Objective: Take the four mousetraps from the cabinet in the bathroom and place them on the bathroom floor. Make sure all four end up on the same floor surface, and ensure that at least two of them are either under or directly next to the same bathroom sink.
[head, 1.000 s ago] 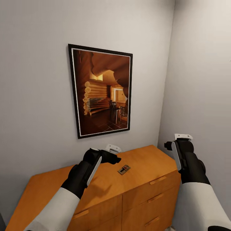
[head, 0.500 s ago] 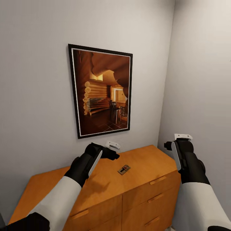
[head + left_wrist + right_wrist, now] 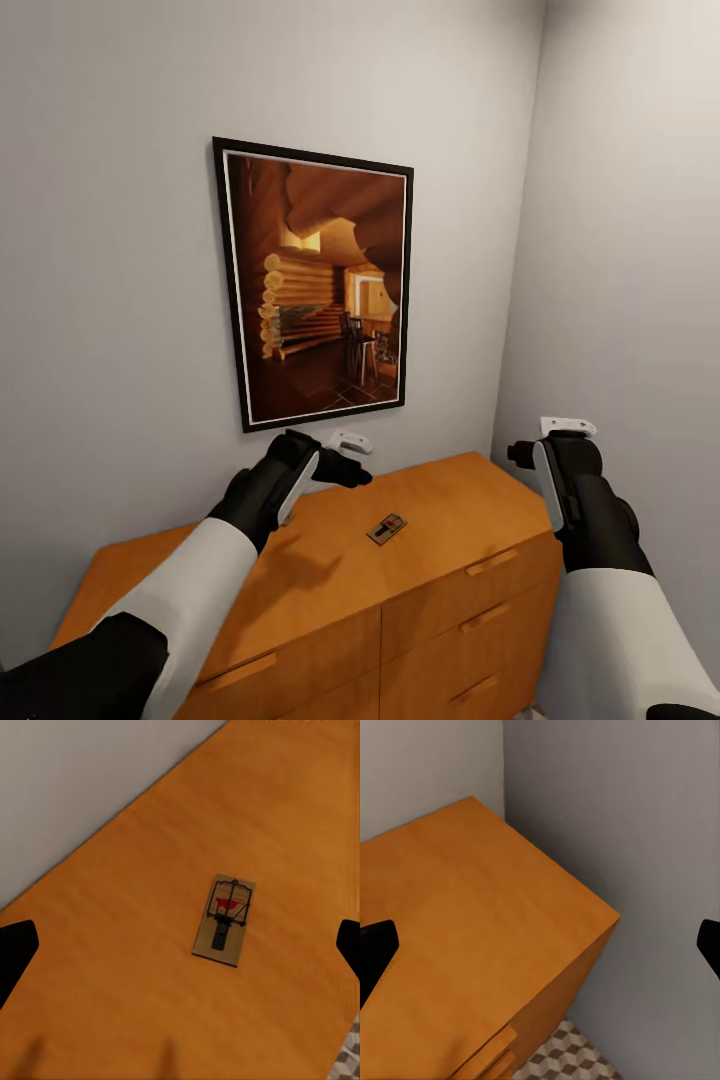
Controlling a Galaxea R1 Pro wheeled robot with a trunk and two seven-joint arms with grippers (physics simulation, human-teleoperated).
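Mousetrap (image 3: 386, 528): one flat brown rectangle with a black spring bar and a red patch, lying flat on the cabinet top, below and ahead of the left gripper, untouched; seen between the two dark fingertips in the left wrist view (image 3: 224, 919), well clear of both.
Cabinet (image 3: 330, 570): orange-brown wood, smooth flat top, drawer fronts with wooden bar handles facing the robot; back edge against the grey wall, far end close to the room corner; top bare apart from the mousetrap and a small light-brown thing mostly hidden behind the left gripper's wrist. Corner of the top and one side panel visible beneath the right gripper in the right wrist view (image 3: 472, 930).
Left gripper (image 3: 345, 458): above the cabinet top near the wall, empty, fingers spread wide, tips at the two edges of the left wrist view; mousetrap off to its side toward the right gripper, lower down.
Right gripper (image 3: 560, 435): held upright beyond the cabinet's front corner, nothing between the fingers, fingertips far apart at the edges of the right wrist view; above the cabinet's end and the gap beside the side wall.
Bathroom floor (image 3: 577, 1057): small patch of cube-patterned tile, brown, beige and white, below the right gripper at the foot of the cabinet.
Picture (image 3: 315, 283): black-framed print of a log-cabin interior on the grey wall, above the left gripper.
Walls: plain grey, meeting in a corner between the picture and the right gripper.
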